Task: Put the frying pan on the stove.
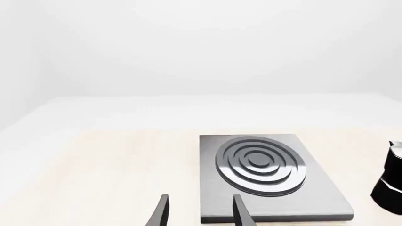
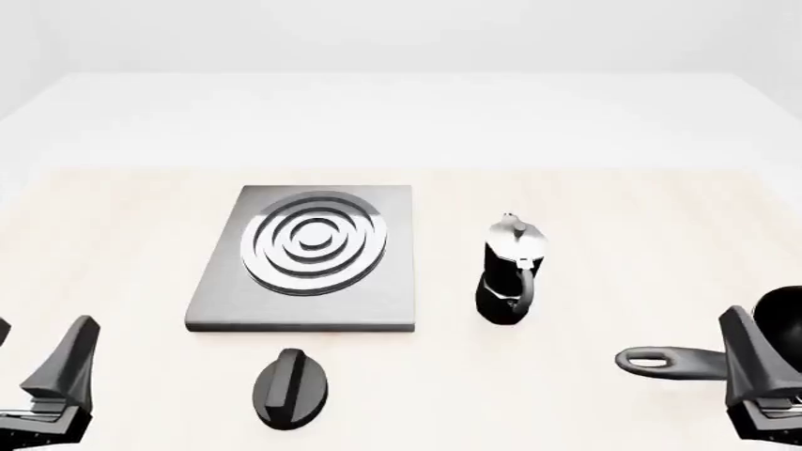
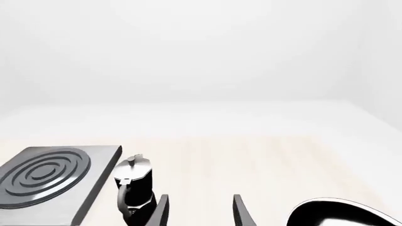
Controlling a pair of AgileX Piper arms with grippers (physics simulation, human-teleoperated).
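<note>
The frying pan (image 2: pixel 787 318) lies at the table's right edge, partly cut off, and its long handle (image 2: pixel 662 360) with an oval hole points left. In the right wrist view only the pan's black glossy rim (image 3: pixel 342 213) shows. The stove (image 2: pixel 307 258), a grey slab with silver rings, lies left of centre, also seen as stove (image 1: pixel 264 174) and stove (image 3: pixel 44 181). My right gripper (image 2: pixel 775 368) is open on the near side of the pan; in the front view one finger overlaps the handle's base. My left gripper (image 2: pixel 38 366) is open and holds nothing, near the front left, short of the stove.
A black-and-silver moka pot (image 2: pixel 512 272) stands between the stove and the pan, also seen as moka pot (image 3: pixel 133 186) and at the frame edge as moka pot (image 1: pixel 390 181). A small black oval knob (image 2: pixel 292 387) lies in front of the stove.
</note>
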